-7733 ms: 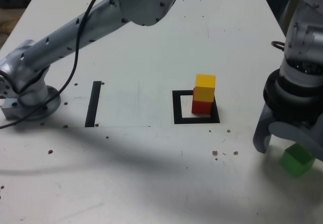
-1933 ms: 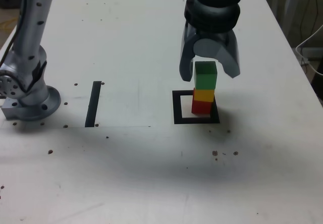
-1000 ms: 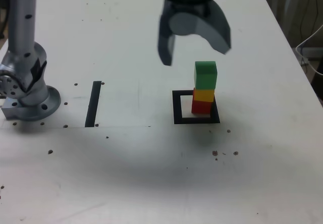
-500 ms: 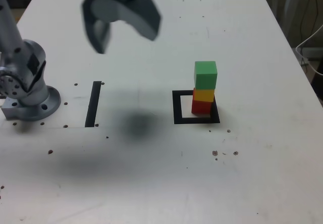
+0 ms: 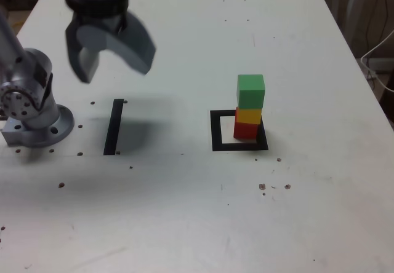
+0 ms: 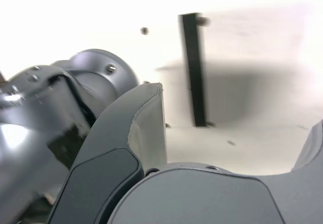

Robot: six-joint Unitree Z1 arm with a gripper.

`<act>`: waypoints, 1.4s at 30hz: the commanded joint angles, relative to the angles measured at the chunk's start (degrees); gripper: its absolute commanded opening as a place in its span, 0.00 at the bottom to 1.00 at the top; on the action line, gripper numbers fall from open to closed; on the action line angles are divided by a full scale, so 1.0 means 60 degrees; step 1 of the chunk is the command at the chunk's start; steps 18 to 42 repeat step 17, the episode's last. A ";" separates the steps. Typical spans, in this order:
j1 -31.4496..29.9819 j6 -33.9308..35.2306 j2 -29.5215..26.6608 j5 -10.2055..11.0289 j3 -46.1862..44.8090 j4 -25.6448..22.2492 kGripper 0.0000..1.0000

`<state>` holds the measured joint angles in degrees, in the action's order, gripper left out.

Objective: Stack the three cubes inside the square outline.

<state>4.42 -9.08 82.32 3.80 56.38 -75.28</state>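
Cubes first: the red cube (image 5: 245,130) sits on the table (image 5: 197,211) inside the square outline (image 5: 239,130), set toward that frame's side on the exterior view's right, so its base seems to touch or overlap the black border there, though the angle makes that hard to settle. Directly on top of it is the yellow cube (image 5: 249,115), and the green cube (image 5: 251,91) rests on the yellow one, turned very slightly so its edges do not quite line up with those beneath. All three stand as one upright column with nothing touching them.

Taking the square outline as the reference, the straight black strip (image 5: 114,126) lies well apart from it toward the exterior view's left, running front to back on the table. Beyond the strip, farther from the outline, the grey arm base (image 5: 34,116) is bolted down.

Above the strip and raised clear of the table hangs the gripper (image 5: 111,48), its jaws spread wide with nothing between them. It casts a soft shadow across the strip.

From the wrist view, the same strip (image 6: 193,67) appears past one dark grey finger (image 6: 146,128), with the arm base (image 6: 75,82) to its side; the picture is bright and washed out, so little else there can be read.
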 commanded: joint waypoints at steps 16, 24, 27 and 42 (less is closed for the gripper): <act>-0.0229 0.1347 -0.0590 0.0315 -0.1727 0.0340 0.99; -0.0425 0.1602 -0.0619 0.0290 -0.1768 0.0264 0.99; -0.0425 0.1602 -0.0619 0.0290 -0.1768 0.0264 0.99; -0.0425 0.1602 -0.0619 0.0290 -0.1768 0.0264 0.99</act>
